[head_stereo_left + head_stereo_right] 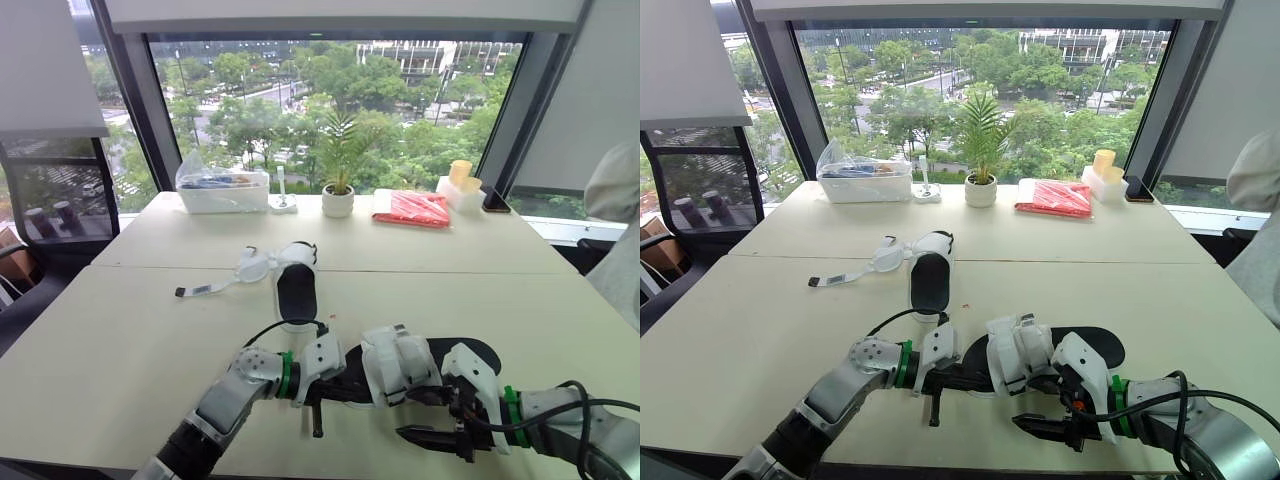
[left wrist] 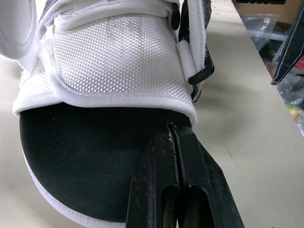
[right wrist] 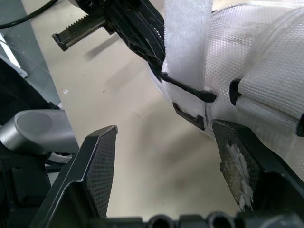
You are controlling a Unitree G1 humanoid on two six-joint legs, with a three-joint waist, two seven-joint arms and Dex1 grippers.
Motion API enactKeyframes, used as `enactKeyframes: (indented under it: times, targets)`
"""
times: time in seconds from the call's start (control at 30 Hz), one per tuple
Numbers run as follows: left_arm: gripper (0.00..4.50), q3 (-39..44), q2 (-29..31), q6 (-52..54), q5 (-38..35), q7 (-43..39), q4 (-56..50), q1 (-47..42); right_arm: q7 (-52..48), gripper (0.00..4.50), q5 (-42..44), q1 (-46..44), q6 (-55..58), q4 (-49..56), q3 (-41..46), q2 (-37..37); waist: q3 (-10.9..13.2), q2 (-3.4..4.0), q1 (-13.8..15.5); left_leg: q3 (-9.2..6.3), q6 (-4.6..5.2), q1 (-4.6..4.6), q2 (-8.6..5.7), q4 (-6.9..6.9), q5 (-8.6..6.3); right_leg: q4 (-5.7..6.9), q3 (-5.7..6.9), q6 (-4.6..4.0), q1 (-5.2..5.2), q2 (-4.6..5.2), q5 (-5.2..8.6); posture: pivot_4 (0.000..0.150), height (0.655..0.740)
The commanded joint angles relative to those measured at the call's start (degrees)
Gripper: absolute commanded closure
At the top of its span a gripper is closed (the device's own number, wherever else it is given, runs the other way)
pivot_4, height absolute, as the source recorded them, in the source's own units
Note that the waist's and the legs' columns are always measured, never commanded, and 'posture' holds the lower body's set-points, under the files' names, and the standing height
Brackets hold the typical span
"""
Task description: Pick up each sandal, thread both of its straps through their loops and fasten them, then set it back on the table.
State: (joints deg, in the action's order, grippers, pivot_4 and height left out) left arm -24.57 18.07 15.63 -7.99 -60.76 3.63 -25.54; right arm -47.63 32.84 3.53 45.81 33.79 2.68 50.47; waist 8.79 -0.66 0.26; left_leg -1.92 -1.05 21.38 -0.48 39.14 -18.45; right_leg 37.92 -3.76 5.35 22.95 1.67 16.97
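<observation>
Right wrist view is showing the right gripper (image 3: 164, 128) standing partly open and holding nothing, its two padded fingers (image 3: 102, 171) spreading either side of the buckle edge of the near sandal (image 1: 400, 365). It is probably waiting there because a white strap (image 3: 186, 42) is already running down through a black loop (image 3: 187, 92). By my reading, the open jaws are lining up to take a strap end next.

The left gripper (image 2: 170, 128) is pressing its fingers tightly together, the tips meeting the hem of the mesh upper (image 2: 118, 57) at the edge of the black insole (image 2: 85, 156). It appears to be resting on the insole by that hem, though the exact contact is hidden. That contact is likely steadying the sandal so it is not sliding while the other arm is working the straps.

The near sandal is lying low on the table (image 1: 110, 340), between the two grippers. The far sandal (image 1: 293, 285) is sitting well apart toward the window, its loose strap (image 1: 205, 290) trailing over the table, so it is still needing fastening.
</observation>
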Motion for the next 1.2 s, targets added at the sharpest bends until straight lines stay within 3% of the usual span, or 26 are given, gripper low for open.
enactKeyframes:
  times: [0.03, 0.4, 1.0, 1.13, 1.2]
  targets:
    - [4.5, -0.5, 0.4, 0.0, 0.6, -0.2, 0.4, 0.0, 0.9, 1.09, 1.0, -0.8, 0.1, 2.2, 1.4, -0.5, 0.0, 0.0, 0.0, 0.0, 0.0, 0.0, 0.0, 0.0, 0.0, 0.0, 0.0, 0.0, 0.0, 0.0, 0.0, 0.15, 0.74]
    - [4.5, -0.6, 0.3, 0.1, 0.6, -0.5, 0.4, -0.3, -0.8, 1.09, 5.7, -4.2, 3.9, 3.0, -2.3, -2.3, 0.0, -0.01, -0.8, -0.01, 0.0, -0.01, 0.01, 0.0, 0.0, 0.0, 0.0, 0.0, 0.0, -0.01, 0.0, 0.15, 0.74]
    - [4.5, -0.3, 0.5, 0.8, 0.7, 0.0, -0.7, 0.3, -5.0, 1.09, 0.7, -10.8, 3.1, -7.4, -7.1, -0.6, 0.0, -0.02, -0.9, -0.02, 0.0, 0.03, 0.02, -0.04, 0.0, -0.06, 0.01, 0.0, 0.02, 0.03, 0.0, 0.15, 0.74]
    - [4.5, -0.4, 0.3, 0.8, 0.6, 0.0, -0.7, 0.3, -5.0, 2.82, 0.3, -11.2, 3.3, -8.1, -7.0, -0.7, 0.0, -0.02, -0.9, -0.02, 0.0, 0.04, 0.02, -0.04, 0.0, -0.06, 0.01, 0.0, 0.02, 0.04, 0.0, 0.15, 0.74]
    - [4.5, -0.3, 0.3, 0.7, 0.6, 0.0, -0.5, 0.2, -5.1, 3.89, 0.2, -11.3, 3.3, -8.3, -7.1, -0.8, 0.0, -0.02, -0.9, -0.02, 0.0, 0.05, 0.02, -0.06, 0.0, -0.06, 0.01, 0.0, 0.05, 0.04, 0.0, 0.15, 0.74]
